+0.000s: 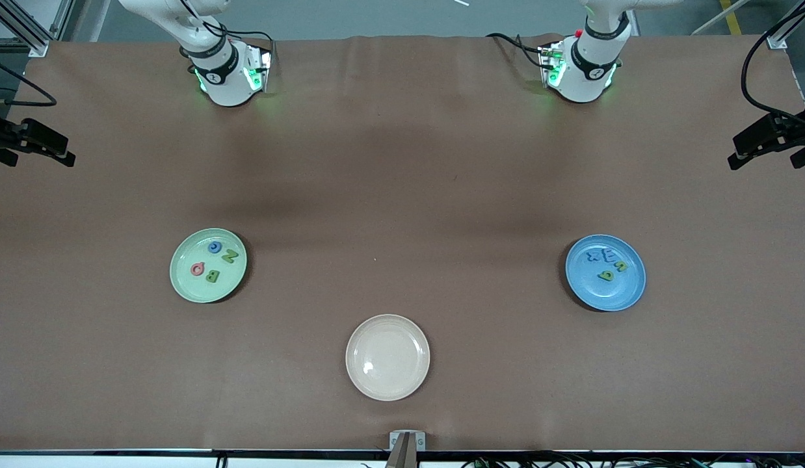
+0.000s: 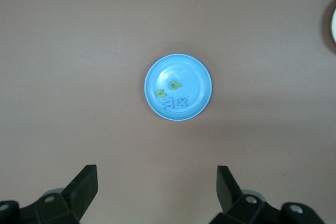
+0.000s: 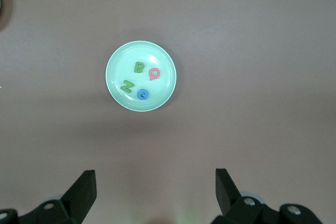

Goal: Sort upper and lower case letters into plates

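Note:
The pale green plate [image 1: 197, 289] lies toward the right arm's end of the table and holds several letters: a blue C [image 1: 214, 247], a green Z [image 1: 229, 255], a pink Q [image 1: 197, 268] and a green B [image 1: 212, 276]. The blue plate [image 1: 604, 296] lies toward the left arm's end and holds several blue and green letters [image 1: 609, 257]. My left gripper [image 2: 157, 182] is open and empty, high over the table, with the blue plate [image 2: 194, 77] below it. My right gripper [image 3: 156, 184] is open and empty, high over the table, with the green plate [image 3: 118, 66] below it. Both grippers show in the front view.
An empty cream-beige plate [image 1: 402, 377] lies midway between the two plates, nearer to the front camera. My black grippers hang over both ends of the table [image 1: 32, 143] [image 1: 773, 140]. The arm bases [image 1: 227, 71] [image 1: 581, 65] stand along the table's back edge.

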`<control>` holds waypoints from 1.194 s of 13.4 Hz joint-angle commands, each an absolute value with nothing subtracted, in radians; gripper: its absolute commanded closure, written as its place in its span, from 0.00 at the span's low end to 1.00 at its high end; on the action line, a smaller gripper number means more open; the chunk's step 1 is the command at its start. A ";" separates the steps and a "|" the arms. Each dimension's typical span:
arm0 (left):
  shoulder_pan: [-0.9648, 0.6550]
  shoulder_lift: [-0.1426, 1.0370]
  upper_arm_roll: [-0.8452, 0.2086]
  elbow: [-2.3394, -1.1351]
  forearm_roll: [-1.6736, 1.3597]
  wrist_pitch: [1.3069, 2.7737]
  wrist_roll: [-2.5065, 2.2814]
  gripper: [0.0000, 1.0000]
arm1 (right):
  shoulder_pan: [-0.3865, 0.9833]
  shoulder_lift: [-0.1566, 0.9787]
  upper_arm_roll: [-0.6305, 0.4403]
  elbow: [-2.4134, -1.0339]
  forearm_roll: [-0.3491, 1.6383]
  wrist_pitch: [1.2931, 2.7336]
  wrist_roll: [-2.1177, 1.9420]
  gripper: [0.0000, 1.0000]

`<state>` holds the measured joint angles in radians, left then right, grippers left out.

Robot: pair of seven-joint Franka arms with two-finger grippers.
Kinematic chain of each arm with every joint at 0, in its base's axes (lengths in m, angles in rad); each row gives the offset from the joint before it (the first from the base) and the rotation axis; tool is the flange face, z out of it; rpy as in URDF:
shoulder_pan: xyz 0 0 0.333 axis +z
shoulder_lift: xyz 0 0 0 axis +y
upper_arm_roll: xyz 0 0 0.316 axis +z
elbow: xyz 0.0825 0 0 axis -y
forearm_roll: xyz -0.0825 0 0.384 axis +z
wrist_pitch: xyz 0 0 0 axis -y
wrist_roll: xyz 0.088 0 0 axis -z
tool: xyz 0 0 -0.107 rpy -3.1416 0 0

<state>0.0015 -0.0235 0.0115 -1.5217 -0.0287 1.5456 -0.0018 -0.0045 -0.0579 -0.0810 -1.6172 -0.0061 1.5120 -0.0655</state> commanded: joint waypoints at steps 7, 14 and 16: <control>0.003 -0.014 0.020 -1.503 -0.017 1.532 0.012 0.00 | -0.014 -0.087 -0.069 -1.647 -0.023 1.525 -0.072 0.00; 0.000 -0.015 0.012 -1.506 0.002 1.532 0.012 0.00 | -0.015 -0.089 -0.069 -1.647 -0.023 1.526 -0.074 0.00; 0.000 -0.017 0.012 -1.506 -0.005 1.532 0.012 0.00 | -0.015 -0.087 -0.069 -1.647 -0.023 1.525 -0.074 0.00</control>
